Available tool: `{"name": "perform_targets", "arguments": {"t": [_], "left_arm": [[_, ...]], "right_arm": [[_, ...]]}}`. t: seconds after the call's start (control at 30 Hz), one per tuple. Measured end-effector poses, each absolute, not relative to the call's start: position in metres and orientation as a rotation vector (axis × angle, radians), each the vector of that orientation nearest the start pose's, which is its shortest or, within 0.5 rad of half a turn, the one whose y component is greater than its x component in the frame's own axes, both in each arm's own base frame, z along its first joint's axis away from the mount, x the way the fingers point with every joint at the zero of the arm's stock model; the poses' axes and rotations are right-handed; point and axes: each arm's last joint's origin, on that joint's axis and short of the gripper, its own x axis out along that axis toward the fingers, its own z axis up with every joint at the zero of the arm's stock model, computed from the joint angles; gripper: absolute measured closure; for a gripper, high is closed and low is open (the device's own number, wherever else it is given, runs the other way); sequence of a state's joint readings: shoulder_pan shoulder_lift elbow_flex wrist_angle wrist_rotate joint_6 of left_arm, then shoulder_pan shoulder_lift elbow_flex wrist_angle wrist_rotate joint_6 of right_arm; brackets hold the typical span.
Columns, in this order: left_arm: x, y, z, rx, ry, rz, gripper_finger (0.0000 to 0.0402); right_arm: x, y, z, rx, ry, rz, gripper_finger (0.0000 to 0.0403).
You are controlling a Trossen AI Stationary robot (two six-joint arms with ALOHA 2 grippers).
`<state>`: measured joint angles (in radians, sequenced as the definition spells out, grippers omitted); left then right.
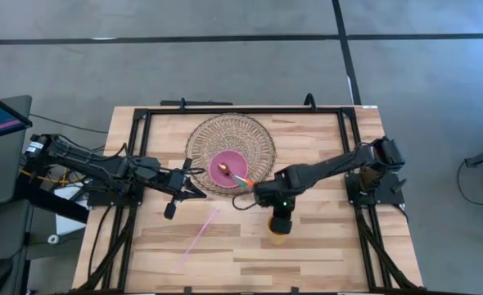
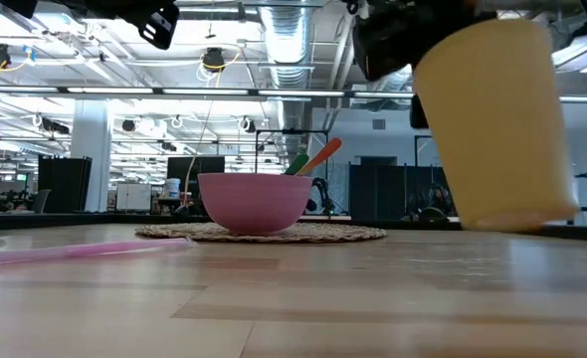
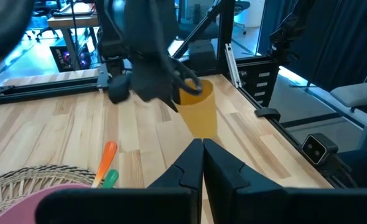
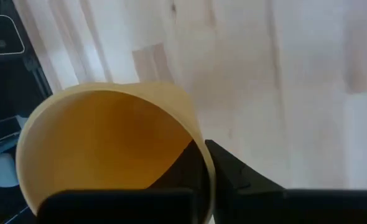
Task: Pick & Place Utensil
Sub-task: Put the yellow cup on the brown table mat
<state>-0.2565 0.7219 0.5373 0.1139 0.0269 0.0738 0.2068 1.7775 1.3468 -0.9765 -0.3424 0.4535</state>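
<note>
the right gripper (image 1: 279, 232) sits at centre, lower half of the high view, its fingers pinched on the rim of a yellow cup (image 1: 279, 238), one finger inside the wall (image 4: 193, 163). in the low view the cup (image 2: 494, 124) fills the upper right, tilted, its base just off the table (image 2: 303, 298). the utensils, an orange one (image 1: 243, 179) and a green one (image 3: 111, 178), lean in the pink bowl (image 1: 227, 168) on the woven mat (image 1: 230, 143), upper centre. the left gripper (image 1: 194, 191) waits left of the bowl, fingers (image 3: 224, 168) closed together, empty. a pink straw (image 1: 197, 238) lies lower left.
</note>
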Motion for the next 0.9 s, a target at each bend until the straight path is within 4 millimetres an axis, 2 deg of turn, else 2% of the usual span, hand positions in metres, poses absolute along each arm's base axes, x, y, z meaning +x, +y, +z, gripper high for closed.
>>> {"name": "perform_targets", "arguments": {"t": [0.23, 0.33, 0.5, 0.7, 0.9], "left_arm": [[0.164, -0.044, 0.285, 0.081, 0.06, -0.286, 0.0389], [0.164, -0.044, 0.285, 0.081, 0.06, -0.286, 0.0389], [0.164, -0.044, 0.285, 0.081, 0.06, -0.285, 0.0389], [0.164, -0.044, 0.285, 0.081, 0.06, -0.286, 0.0389], [0.164, -0.044, 0.285, 0.081, 0.06, -0.285, 0.0389]], "right_arm": [[0.341, 0.044, 0.269, 0.335, 1.429, 0.047, 0.0397], [0.342, 0.021, 0.289, 0.261, 1.403, -0.044, 0.04], [0.335, -0.026, 0.312, 0.27, 1.411, -0.235, 0.0399], [0.325, -0.082, 0.319, 0.157, 1.406, -0.423, 0.04], [0.338, -0.142, 0.314, 0.167, 1.192, -0.526, 0.04]]}}
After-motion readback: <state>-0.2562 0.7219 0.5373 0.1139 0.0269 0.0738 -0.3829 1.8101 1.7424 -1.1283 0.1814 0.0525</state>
